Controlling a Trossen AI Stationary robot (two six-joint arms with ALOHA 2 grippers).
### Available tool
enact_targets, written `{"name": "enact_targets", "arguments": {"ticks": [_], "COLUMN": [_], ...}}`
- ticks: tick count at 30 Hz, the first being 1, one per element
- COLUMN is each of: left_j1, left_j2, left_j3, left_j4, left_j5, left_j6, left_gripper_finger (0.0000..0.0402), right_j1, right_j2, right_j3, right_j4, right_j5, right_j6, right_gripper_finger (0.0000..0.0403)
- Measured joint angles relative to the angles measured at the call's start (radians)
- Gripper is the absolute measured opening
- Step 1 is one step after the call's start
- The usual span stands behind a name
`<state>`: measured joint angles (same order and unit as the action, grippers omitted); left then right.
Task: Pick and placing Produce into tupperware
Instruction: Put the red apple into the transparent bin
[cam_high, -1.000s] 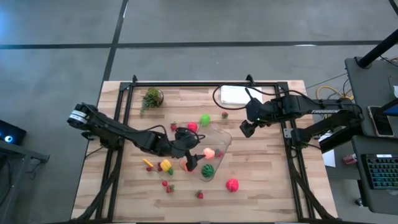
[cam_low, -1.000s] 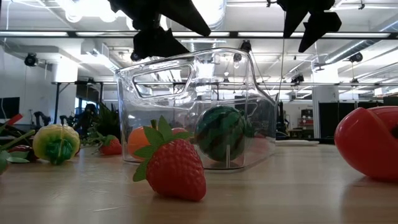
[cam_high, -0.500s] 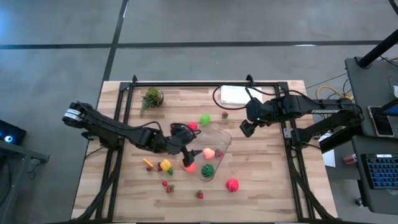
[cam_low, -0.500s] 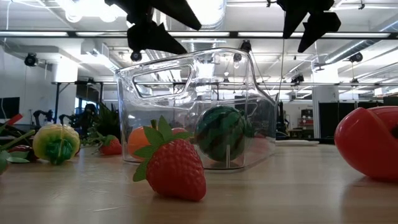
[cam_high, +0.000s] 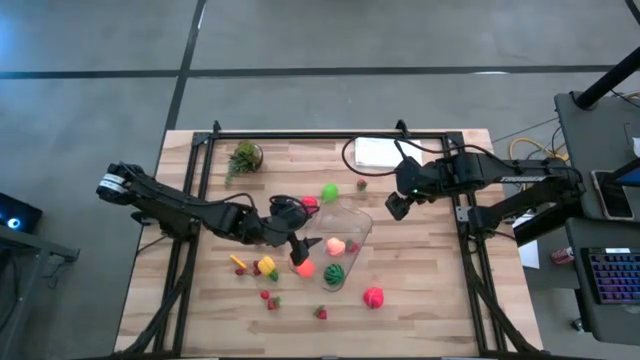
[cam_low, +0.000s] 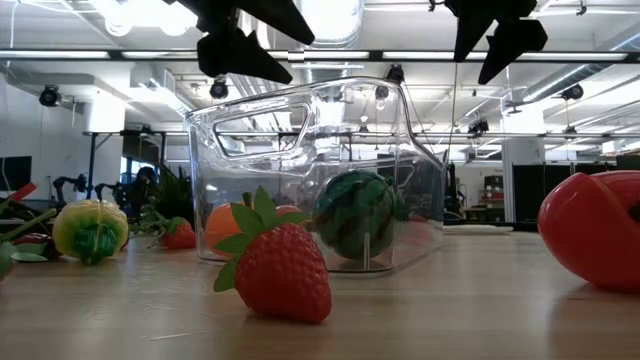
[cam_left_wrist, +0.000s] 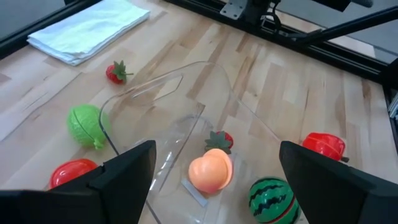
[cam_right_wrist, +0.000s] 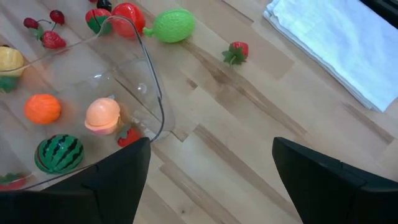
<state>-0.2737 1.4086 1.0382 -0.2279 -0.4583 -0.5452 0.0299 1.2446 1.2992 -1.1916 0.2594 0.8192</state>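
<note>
The clear tupperware (cam_high: 345, 240) stands at the table's middle with a pink peach (cam_left_wrist: 210, 171), a watermelon (cam_left_wrist: 273, 198), an orange (cam_right_wrist: 42, 108) and a small strawberry (cam_left_wrist: 219, 139) on its floor. My left gripper (cam_high: 297, 245) hangs open and empty above the tub's left rim, with the peach showing between its fingers in the left wrist view. My right gripper (cam_high: 398, 207) hovers open and empty to the right of the tub. Loose produce rests on the wood: a green fruit (cam_high: 329, 191), a red fruit (cam_high: 310, 203), a yellow pepper (cam_high: 265, 265) and a red pepper (cam_high: 373, 296).
A folded white cloth (cam_high: 375, 152) lies at the far edge and a potted plant (cam_high: 244, 156) at the far left. Small strawberries (cam_high: 270, 299) and one more (cam_high: 321, 313) lie near the front edge. A lone strawberry (cam_right_wrist: 236, 51) sits between the cloth and the tub.
My left gripper has drawn back toward the table's left and risen a little, away from the tub's inside, still open. The orange it was covering now shows in full in the tub. My right gripper has kept still.
</note>
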Motion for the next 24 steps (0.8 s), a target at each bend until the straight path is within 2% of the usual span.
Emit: {"name": "enact_targets", "arguments": {"ticks": [17,20,24], "left_j1": [0.0,0.0,-0.001], "left_j2": [0.0,-0.004,-0.017], "left_j3": [0.0,0.0,0.0], "left_j4": [-0.001,-0.038,-0.151], "left_j5": [0.005,0.047,0.092], "left_j6": [-0.024,-0.067,-0.113], "left_gripper_finger": [0.0327,0.0327,0.0327], "right_j1": [0.0,0.003,0.04], "right_j2": [0.0,0.0,-0.007], "right_j3": [0.0,-0.015,-0.099], "right_j4": [-0.008,-0.051,-0.075], "right_j5": [-0.006,-0.051,-0.129], "right_j6": [0.018,0.019,0.019], "right_gripper_finger": [0.0329,0.0329,0.0329]}}
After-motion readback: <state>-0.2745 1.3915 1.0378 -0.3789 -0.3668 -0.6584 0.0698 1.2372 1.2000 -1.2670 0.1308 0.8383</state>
